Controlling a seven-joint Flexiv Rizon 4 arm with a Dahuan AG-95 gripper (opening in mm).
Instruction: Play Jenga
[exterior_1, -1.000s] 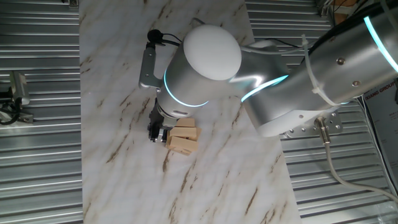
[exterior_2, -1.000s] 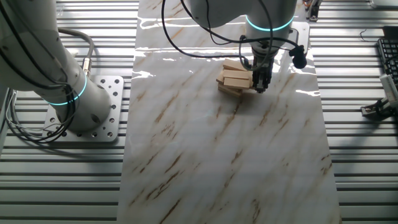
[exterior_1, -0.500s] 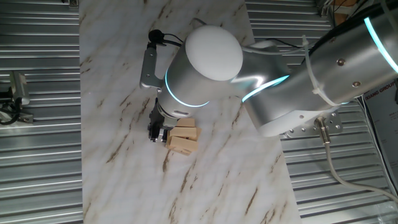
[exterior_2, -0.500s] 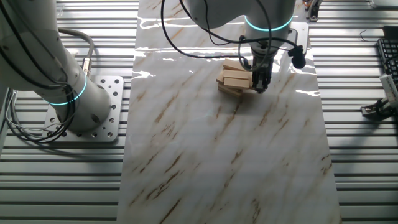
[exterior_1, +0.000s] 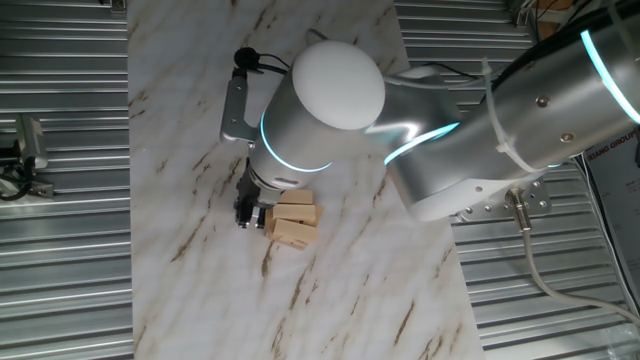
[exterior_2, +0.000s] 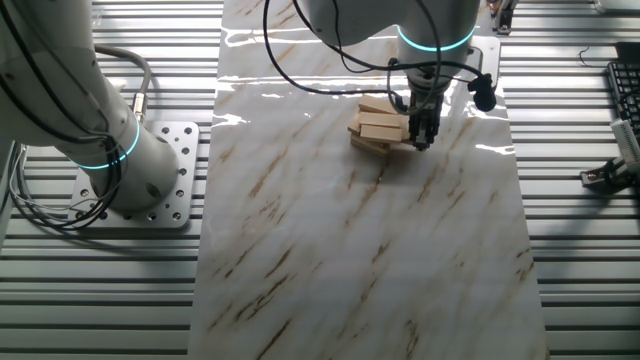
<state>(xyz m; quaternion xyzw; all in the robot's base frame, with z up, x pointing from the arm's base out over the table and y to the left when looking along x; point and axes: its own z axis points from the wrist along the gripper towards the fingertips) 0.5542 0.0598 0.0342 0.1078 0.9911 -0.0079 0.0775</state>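
Observation:
The Jenga stack (exterior_1: 293, 218) is a small pile of pale wooden blocks in crosswise layers on the marble table; it also shows in the other fixed view (exterior_2: 378, 128). My gripper (exterior_1: 247, 212) points down at the stack's side, its dark fingers right against the block ends, and appears in the other fixed view (exterior_2: 421, 134) at the stack's right side. The fingers look close together. The arm's wrist hides part of the stack, and I cannot see whether a block sits between the fingers.
The marble tabletop (exterior_2: 360, 260) is narrow, with ribbed metal surfaces on both sides. The arm's base (exterior_2: 120, 160) stands at the right. A black cable and camera mount (exterior_2: 482, 92) hang by the wrist.
The gripper and wrist have shifted very slightly sideways away from the stack. The stack looks unchanged.

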